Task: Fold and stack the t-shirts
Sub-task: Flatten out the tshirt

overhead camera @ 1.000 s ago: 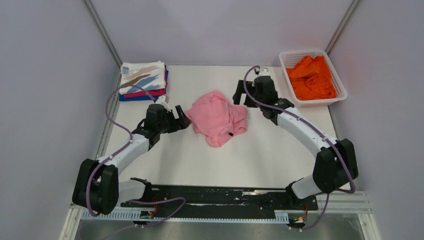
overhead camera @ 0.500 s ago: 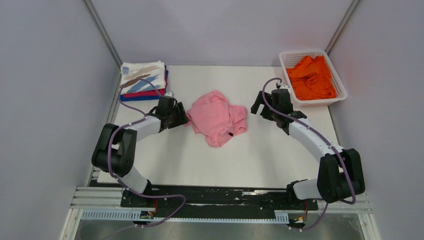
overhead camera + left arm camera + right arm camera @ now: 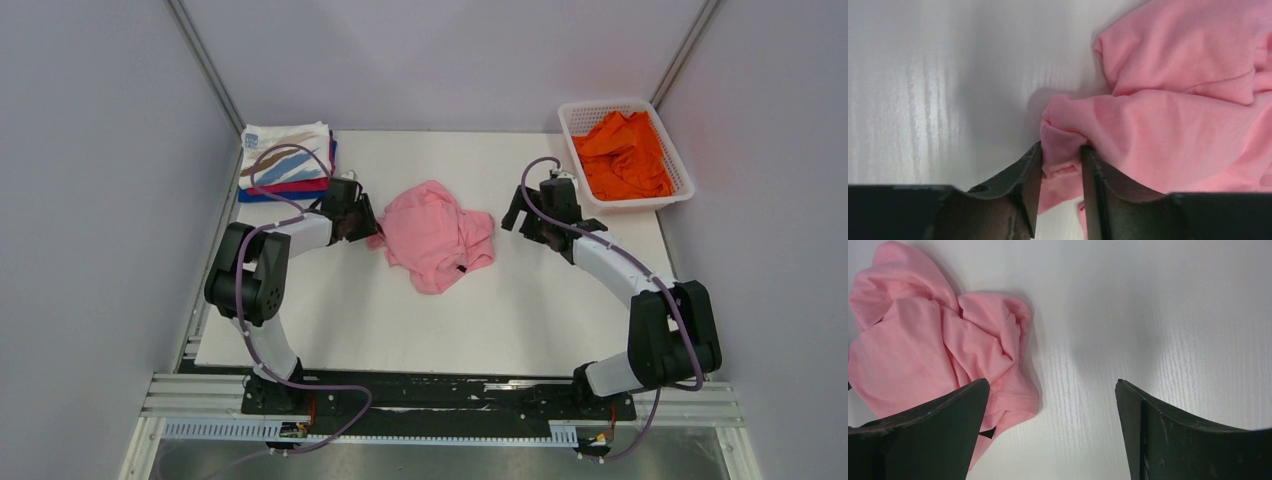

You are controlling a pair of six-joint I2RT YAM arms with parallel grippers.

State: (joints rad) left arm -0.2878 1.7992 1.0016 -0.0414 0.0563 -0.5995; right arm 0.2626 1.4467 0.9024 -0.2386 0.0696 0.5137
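Pink t-shirt [image 3: 437,235] lies crumpled mid table [image 3: 420,320], between both arms. Left gripper [image 3: 1062,160] is closing on a fold at the shirt's left edge. Right gripper [image 3: 518,213] has its jaws spread wide over bare table just right of the shirt, touching nothing. Folded stack [image 3: 287,160] sits at the far-left corner, streak-print tee on top. Orange t-shirt [image 3: 622,155] is bunched in the white basket [image 3: 620,106], far right.

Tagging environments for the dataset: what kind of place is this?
Probably a lab robot cell, not a home: bare grey wall panels around a white table, two arms bolted to a rail at its near edge, folded t-shirts staged.
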